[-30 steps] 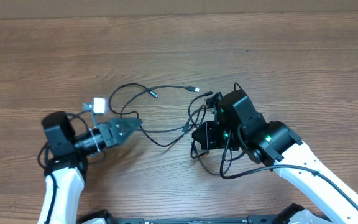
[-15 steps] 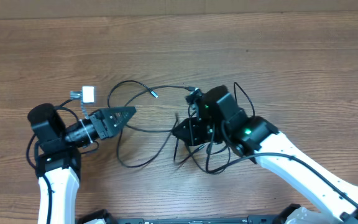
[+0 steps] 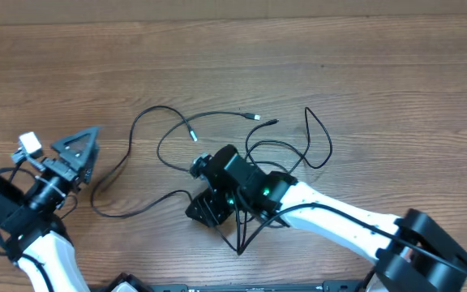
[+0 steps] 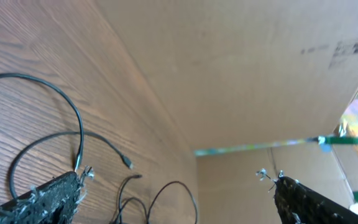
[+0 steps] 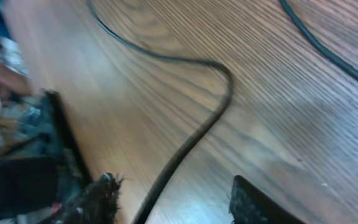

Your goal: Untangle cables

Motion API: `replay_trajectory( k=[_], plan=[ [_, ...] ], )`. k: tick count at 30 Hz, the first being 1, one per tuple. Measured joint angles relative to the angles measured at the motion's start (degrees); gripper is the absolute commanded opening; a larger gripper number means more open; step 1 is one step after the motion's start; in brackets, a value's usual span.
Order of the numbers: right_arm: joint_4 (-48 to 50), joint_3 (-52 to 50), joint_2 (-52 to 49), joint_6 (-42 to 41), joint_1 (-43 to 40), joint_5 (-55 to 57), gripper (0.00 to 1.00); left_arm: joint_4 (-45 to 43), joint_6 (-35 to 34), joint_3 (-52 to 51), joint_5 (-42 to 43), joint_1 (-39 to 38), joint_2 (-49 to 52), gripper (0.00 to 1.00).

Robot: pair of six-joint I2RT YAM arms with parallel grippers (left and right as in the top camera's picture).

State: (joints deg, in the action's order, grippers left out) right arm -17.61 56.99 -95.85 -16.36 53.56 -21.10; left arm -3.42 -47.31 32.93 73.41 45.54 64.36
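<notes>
1. Nearest the bottom edge of the overhead view, the white right arm is reaching in from the lower right. Its black right gripper is sitting low over the brown wood-grain table, just left of centre.
2. In the right wrist view, the right gripper is showing its jaws apart. One thin black strand is rising off the table and passing between them, closer to the left finger. Neither finger is clamping it.
3. At the far left of the overhead view, the black left gripper is pointing up the table, off to the side of the tangle. In the left wrist view, the left gripper is holding its jaws spread wide, one finger at each bottom corner, with nothing between them.
4. The thin black flexible cables are lying loose on the table around and beyond the right gripper. One long strand is curving from near the left gripper, without touching it, across to the right gripper.
5. Farther up the table, two silver-tipped plug ends are resting apart from each other, and a narrow loop is lying to their right.
6. Farthest away, a plain brown panel is standing along the table's far edge.
</notes>
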Motion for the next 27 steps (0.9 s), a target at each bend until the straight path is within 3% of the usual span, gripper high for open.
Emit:
replay_trajectory(
  k=[3, 7, 20, 27],
  plan=[
    [0.0, 0.0, -1.2, 0.5, -0.6, 2.9, 0.76, 0.0, -0.6, 0.0, 1.0, 1.2, 0.0, 1.0],
    [1.7, 0.0, -1.3, 1.1, -1.4, 5.2, 0.86, 0.0, -0.6, 0.0, 1.6, 1.3, 0.0, 1.0],
    [10.6, 0.0, -1.9, 13.5, -1.6, 7.5, 0.89, 0.7, 2.4, 0.0, 2.0, 1.3, 0.0, 1.0],
    [13.2, 0.0, -8.8, 14.5, 1.2, 5.1, 0.81, 0.7, 2.5, 0.0, 2.0, 1.3, 0.0, 0.99]
  ],
)
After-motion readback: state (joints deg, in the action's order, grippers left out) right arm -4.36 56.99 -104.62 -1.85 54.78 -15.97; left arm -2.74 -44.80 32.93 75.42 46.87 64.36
